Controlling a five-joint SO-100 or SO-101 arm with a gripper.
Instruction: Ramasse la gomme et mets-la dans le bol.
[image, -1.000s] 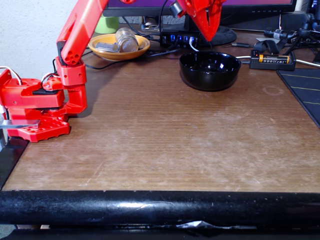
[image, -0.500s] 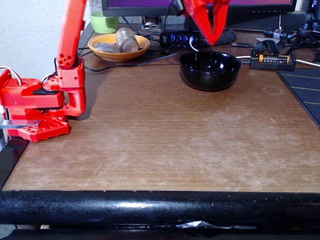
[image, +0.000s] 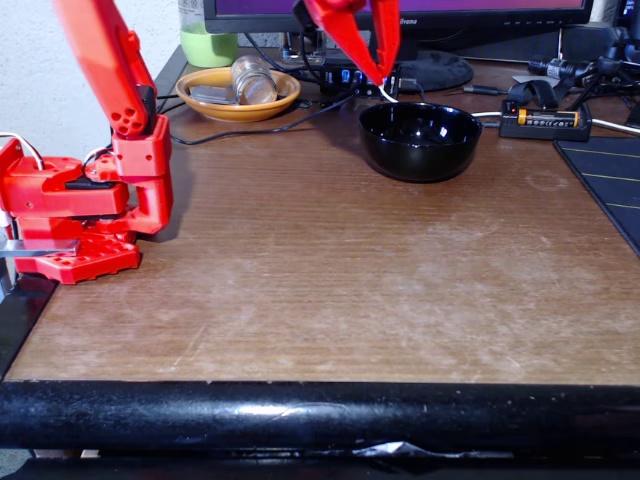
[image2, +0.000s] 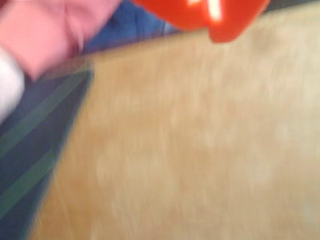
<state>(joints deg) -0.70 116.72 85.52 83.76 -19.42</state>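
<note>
The glossy black bowl (image: 420, 140) stands at the back of the wooden table in the fixed view, and its inside looks dark. My red gripper (image: 381, 80) hangs above and just left of the bowl's back-left rim. Its fingers point down and meet at the tips, with nothing seen between them. The eraser is out of view. In the blurred wrist view a red finger (image2: 215, 15) enters from the top edge over bare wood.
An orange-yellow dish (image: 238, 95) holding a jar sits at the back left, beside a green cup (image: 210, 45). A battery holder (image: 545, 120) and cables lie right of the bowl. A dark mat (image: 605, 185) covers the right edge. The arm's base (image: 75, 210) is at the left.
The gripper has swung left, from over the bowl's back rim to beside its left side. The arm's upper link has tilted back toward the left.
</note>
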